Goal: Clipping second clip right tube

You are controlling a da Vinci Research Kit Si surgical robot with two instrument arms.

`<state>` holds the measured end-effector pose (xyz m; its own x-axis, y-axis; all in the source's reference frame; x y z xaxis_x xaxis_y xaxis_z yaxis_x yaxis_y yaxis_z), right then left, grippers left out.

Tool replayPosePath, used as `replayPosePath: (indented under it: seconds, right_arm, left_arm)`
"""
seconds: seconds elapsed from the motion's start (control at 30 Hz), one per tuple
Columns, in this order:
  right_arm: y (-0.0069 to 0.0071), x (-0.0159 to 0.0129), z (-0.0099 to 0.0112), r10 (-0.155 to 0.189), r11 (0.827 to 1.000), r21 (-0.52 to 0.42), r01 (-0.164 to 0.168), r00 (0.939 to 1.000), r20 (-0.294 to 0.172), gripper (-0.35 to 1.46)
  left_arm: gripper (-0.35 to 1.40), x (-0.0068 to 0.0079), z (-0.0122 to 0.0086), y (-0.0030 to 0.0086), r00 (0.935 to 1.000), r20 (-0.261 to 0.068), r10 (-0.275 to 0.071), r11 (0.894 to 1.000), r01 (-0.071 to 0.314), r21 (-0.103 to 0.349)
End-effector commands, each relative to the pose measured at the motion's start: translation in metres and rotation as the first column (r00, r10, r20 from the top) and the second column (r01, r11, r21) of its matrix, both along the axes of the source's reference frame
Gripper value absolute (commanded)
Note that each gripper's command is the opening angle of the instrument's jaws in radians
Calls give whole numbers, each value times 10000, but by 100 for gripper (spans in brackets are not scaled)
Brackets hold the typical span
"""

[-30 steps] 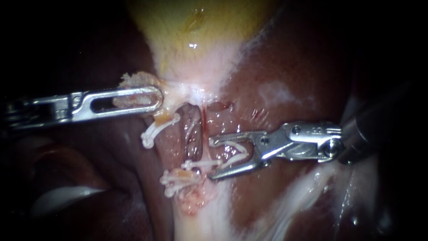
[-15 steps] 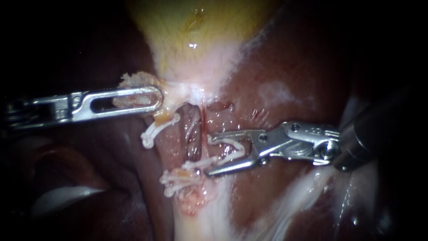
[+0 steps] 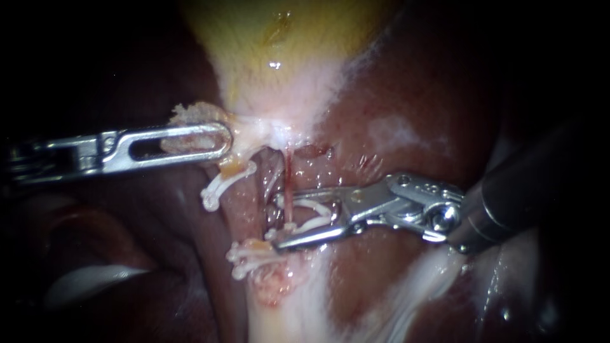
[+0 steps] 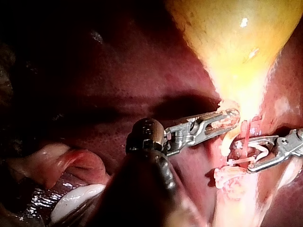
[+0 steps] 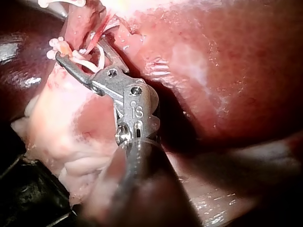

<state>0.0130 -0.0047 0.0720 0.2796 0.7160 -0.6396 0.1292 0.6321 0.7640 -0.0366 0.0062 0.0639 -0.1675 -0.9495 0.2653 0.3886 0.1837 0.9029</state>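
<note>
Right instrument [image 3: 283, 222] has advanced left since the earlier frame. Its jaws stand spread, cradling an open white clip [image 3: 314, 215], and now straddle the thin red right tube [image 3: 287, 184], which runs between them. Clip not yet closed, so the squeeze and release look to be what is left. Lower clip [image 3: 251, 257] and upper clip [image 3: 219, 187] already sit left of the tube. Left instrument [image 3: 213, 141] pinches tissue at the neck of the gallbladder [image 3: 286, 51], apart from the tube.

There are two slender steel instruments, the left instrument [image 3: 219, 141] and right instrument [image 3: 281, 221]; one yellow gallbladder [image 3: 286, 44]; one dark red liver [image 3: 419, 89]; seemingly four small white clips [image 3: 218, 188].
</note>
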Motion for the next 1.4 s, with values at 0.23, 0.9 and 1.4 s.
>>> replayPosePath:
  seconds: [0.23, 0.9, 1.4]
  right_arm:
    - [0, 7, 1, 155, 9988, 479, -141, 9995, -284, 50]
    - [2, 11, 1, 313, 9945, 1018, -260, 9982, -507, 50]
    - [1, 13, 0, 396, 9815, 1901, -207, 9946, -961, 50]
  left_arm:
    - [-35, 0, 0, 0, 10000, -2, -3, 10000, 3, 0]
    - [-35, 0, 0, 0, 10000, -3, -4, 10000, 4, 0]
    - [-35, 0, 0, 0, 10000, -2, -3, 10000, 3, 0]
